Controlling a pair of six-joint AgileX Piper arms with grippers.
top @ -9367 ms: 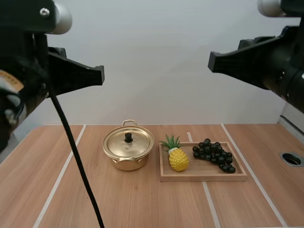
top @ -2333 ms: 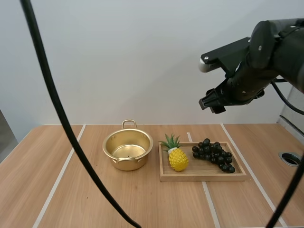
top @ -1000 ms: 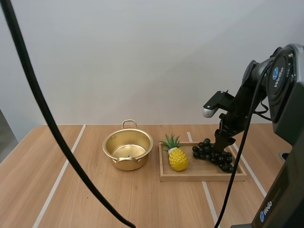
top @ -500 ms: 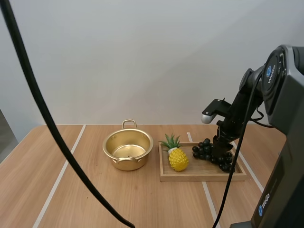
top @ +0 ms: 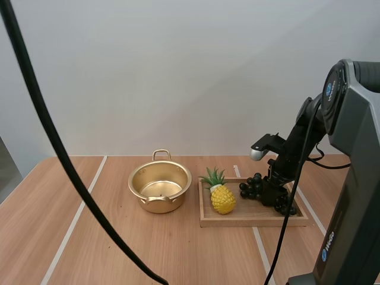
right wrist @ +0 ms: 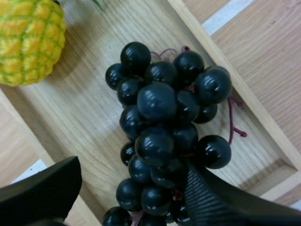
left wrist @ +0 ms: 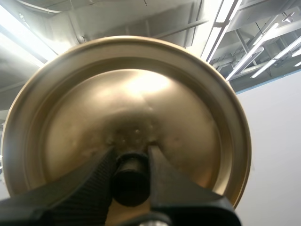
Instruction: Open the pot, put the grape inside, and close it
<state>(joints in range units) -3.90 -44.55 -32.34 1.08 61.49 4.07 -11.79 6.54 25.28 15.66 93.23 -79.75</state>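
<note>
Left wrist view: my left gripper (left wrist: pixel 130 159) has its two black fingers (left wrist: pixel 89 181) clamped on the black knob (left wrist: pixel 130 178) of the round gold metal lid (left wrist: pixel 127 108). The knob sits between the fingertips, and the lid's disc spreads just beyond them.

Right wrist view: my right gripper (right wrist: pixel 131 167) has its fingers (right wrist: pixel 221 197) spread apart. The bunch of dark, near-black grapes (right wrist: pixel 164 122) lies between and just ahead of them. The ribbed finger rests against berries on one flank; the other finger stands clear of the bunch, over the rim of the shallow rectangular wooden tray (right wrist: pixel 84 108). The tray holds the grapes and, beyond the fingertips, a yellow toy pineapple (right wrist: pixel 28 40).

High view: the right gripper (top: pixel 275 191) is down on the grapes (top: pixel 250 187) in the tray (top: pixel 255 219). The pineapple (top: pixel 222 199) lies beside them. Farther from the fingers, the gold metal pot (top: pixel 160 187) stands open on the wooden table (top: pixel 119 249), its bare inner floor in view.
</note>
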